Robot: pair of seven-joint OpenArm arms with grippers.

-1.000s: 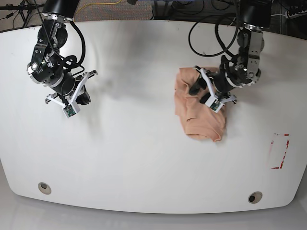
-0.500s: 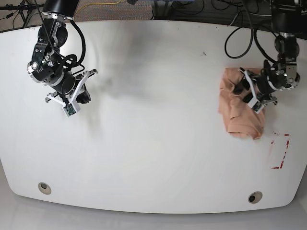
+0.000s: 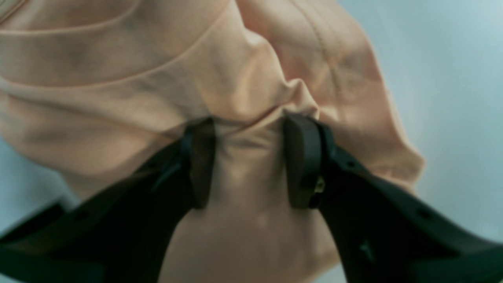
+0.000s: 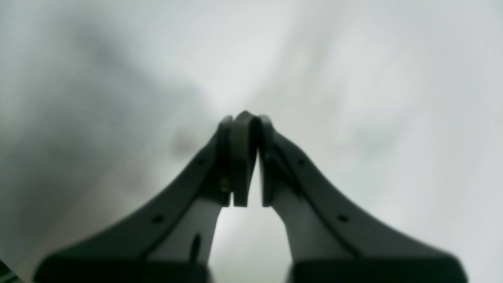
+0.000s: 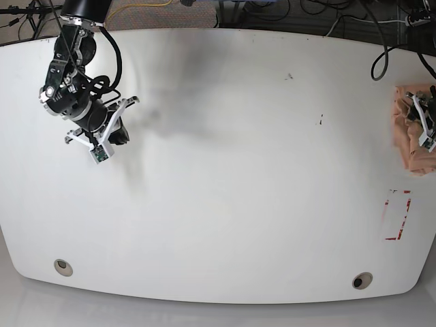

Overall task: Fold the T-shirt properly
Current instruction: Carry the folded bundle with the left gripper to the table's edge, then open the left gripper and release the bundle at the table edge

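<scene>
The peach T-shirt (image 5: pixel 407 139) is a folded bundle at the far right edge of the white table (image 5: pixel 225 191), partly cut off by the frame. My left gripper (image 5: pixel 424 126) is on top of it. In the left wrist view the two dark fingers (image 3: pixel 200 157) stand apart with a thick ridge of the T-shirt (image 3: pixel 251 59) bunched between them, so the left gripper (image 3: pixel 249 157) is part open around the cloth. My right gripper (image 5: pixel 120 138) hovers over bare table at the far left; the right gripper (image 4: pixel 245 122) is shut with nothing in it.
A red-outlined rectangle (image 5: pixel 396 214) is marked on the table just below the shirt. Two round holes (image 5: pixel 63 266) (image 5: pixel 362 280) sit near the front edge. Cables and dark equipment (image 5: pixel 272 10) lie behind the back edge.
The left gripper has carried the folded T-shirt from right of the table's middle to the far right edge. The right arm has barely moved.
</scene>
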